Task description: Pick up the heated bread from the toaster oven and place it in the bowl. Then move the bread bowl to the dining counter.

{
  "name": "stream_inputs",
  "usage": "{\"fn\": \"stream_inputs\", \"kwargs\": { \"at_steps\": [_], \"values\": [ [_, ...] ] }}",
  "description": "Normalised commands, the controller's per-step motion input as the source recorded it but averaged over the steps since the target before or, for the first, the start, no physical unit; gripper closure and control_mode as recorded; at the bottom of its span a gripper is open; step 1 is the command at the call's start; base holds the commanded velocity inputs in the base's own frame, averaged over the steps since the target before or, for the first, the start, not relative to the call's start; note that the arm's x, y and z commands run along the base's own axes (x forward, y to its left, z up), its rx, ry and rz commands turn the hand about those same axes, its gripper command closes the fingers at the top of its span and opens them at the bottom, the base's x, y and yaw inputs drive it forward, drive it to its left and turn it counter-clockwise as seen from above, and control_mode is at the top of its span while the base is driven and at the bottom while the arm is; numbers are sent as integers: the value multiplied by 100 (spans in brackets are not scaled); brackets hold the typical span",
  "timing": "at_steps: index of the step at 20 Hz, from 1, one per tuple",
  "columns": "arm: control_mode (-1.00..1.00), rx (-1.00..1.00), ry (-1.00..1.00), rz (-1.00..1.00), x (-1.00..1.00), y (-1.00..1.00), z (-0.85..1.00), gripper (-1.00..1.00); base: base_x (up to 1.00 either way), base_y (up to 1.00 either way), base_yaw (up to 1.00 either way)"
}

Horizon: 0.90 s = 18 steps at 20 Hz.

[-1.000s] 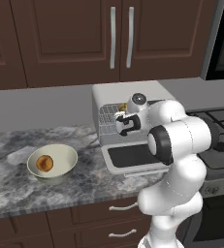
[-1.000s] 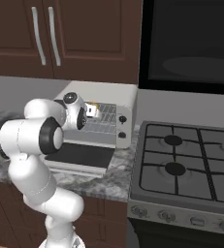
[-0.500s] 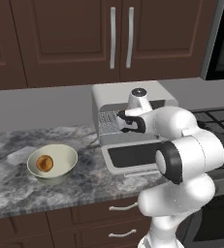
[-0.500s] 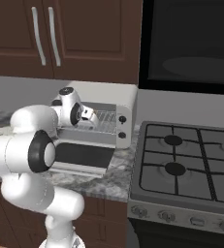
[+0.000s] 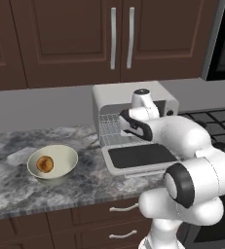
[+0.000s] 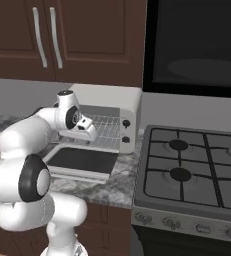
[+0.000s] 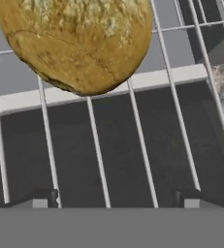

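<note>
Glossy white rounded arm segments, dark joint rings, dark claw (image 7: 116,196) tips

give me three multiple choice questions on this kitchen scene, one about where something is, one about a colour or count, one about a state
1. Where is the bowl?
A. on the stove
B. on the marble worktop, left of the toaster oven
C. inside the oven

2. How many knobs show on the toaster oven?
A. two
B. five
C. none

3. The oven door is:
A. shut
B. dropped open
C. detached

Answers:
1 B, it sits on the worktop left of the oven.
2 A, two dark knobs on its right panel.
3 B, the door lies flat before the wire rack, where the heated bread rests beyond the end effector.
</note>
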Motion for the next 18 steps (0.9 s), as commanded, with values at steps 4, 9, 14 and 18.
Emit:
{"fn": "stream_inputs", "kwargs": {
  "at_steps": [4, 9, 14, 18],
  "values": [
    [-100, 0, 22, -5, -100, 0, -78, -100, 0, 0, 0],
    [-100, 0, 0, -1, -97, 0, -34, -100, 0, 0, 0],
    [-100, -2, -29, 0, -20, 3, 47, -100, 0, 0, 0],
    [-100, -5, -31, 0, 21, 1, 81, -100, 0, 0, 0]
  ]
}}
